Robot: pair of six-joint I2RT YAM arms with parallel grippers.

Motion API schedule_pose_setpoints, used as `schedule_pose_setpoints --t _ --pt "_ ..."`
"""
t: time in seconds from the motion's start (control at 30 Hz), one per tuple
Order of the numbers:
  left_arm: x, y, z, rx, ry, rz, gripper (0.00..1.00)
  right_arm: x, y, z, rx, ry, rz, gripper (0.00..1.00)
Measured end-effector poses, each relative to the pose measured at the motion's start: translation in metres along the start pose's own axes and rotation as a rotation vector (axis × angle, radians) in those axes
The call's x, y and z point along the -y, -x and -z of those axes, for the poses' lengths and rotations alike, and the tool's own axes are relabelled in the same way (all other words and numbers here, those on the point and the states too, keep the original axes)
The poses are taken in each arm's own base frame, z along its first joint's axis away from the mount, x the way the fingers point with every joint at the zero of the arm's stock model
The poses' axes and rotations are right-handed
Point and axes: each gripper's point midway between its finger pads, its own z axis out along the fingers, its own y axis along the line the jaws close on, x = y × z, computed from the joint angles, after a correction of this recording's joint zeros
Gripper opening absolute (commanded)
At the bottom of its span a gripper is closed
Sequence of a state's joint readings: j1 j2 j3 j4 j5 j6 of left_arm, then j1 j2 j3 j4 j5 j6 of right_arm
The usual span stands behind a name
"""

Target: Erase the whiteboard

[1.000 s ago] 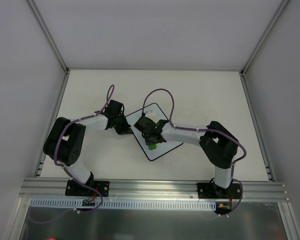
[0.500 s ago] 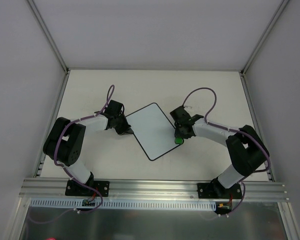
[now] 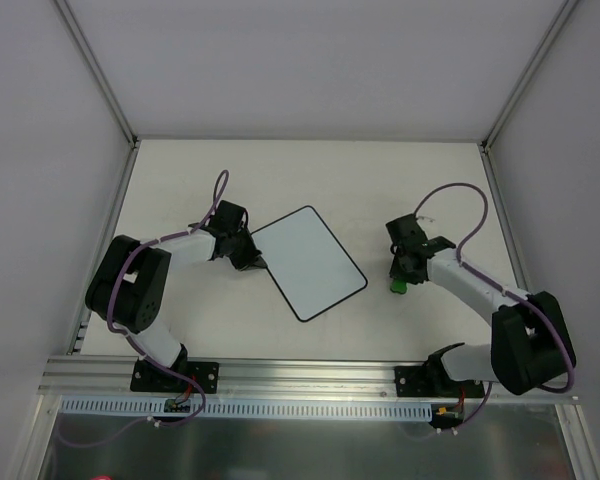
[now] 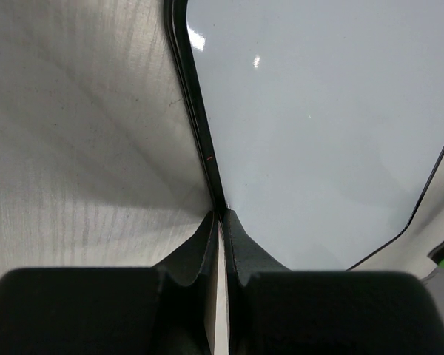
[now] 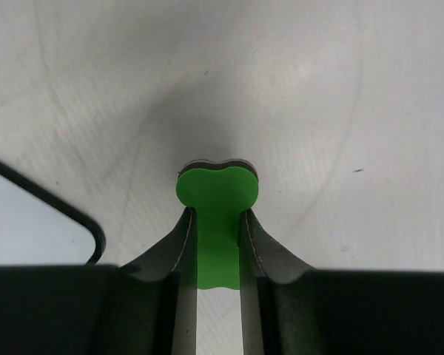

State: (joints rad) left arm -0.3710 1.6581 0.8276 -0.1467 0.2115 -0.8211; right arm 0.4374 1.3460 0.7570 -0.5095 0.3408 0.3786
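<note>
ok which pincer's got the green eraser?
The right pincer: it is shut on the green eraser, off to the right of the whiteboard. The left pincer is shut with its tips at the whiteboard's edge, nothing green in it.

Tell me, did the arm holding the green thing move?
Yes. The right gripper, shut on the green eraser, swung right, off the whiteboard, and is now over the table beside it.
</note>
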Motion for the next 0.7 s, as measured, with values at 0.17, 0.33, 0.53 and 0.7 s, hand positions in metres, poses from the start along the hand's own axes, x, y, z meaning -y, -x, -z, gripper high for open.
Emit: schedule_pose_setpoints --t 0.17,0.33,0.53,0.7 --pt "-0.005 0.0 0.005 0.007 0.022 -0.001 0.0 0.032 0.03 0.004 0.061 -0.039 -0.072 0.0" --pt "-0.011 0.0 0.009 0.01 0.048 -0.01 0.0 0.051 0.044 -0.007 0.037 -0.091 -0.087 0.0" --pt "-0.013 -0.002 0.011 0.002 0.061 -0.016 0.02 0.059 0.047 -0.038 -0.05 -0.121 -0.106 0.01" --pt "-0.017 -0.001 0.015 0.009 0.084 -0.025 0.15 0.06 0.047 -0.05 -0.088 -0.113 -0.128 0.13"
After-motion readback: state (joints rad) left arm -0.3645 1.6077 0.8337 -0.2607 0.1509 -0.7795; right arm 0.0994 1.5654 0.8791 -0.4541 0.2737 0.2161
